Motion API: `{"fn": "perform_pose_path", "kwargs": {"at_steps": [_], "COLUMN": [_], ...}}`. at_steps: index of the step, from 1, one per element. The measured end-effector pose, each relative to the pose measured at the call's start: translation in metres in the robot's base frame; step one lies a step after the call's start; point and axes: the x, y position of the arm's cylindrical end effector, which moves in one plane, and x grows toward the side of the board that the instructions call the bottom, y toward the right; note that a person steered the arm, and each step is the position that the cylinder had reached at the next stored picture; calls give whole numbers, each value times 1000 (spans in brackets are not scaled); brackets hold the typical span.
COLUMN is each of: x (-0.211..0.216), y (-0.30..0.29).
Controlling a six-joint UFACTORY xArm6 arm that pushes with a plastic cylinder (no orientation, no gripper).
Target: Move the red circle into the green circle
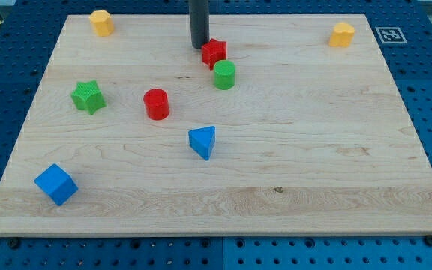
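The red circle [156,103] stands on the wooden board left of centre. The green circle [224,75] stands to its upper right, about two blocks' width of board between them. A red star [214,52] sits just above the green circle, close to it or touching it. My tip [199,47] is at the view's top centre, right beside the red star's left side and up and to the right of the red circle.
A green star [88,97] is at the left. A blue triangle [202,142] lies below the red circle, a blue cube [55,184] at the bottom left. Two yellow blocks sit at the top left [101,22] and top right [342,34]. The board [321,150] rests on a blue pegboard.
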Motion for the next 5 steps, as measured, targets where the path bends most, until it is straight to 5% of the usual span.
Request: {"fn": "perform_pose_path", "kwargs": {"at_steps": [3,5], "x": [30,39], "y": [23,-56]}}
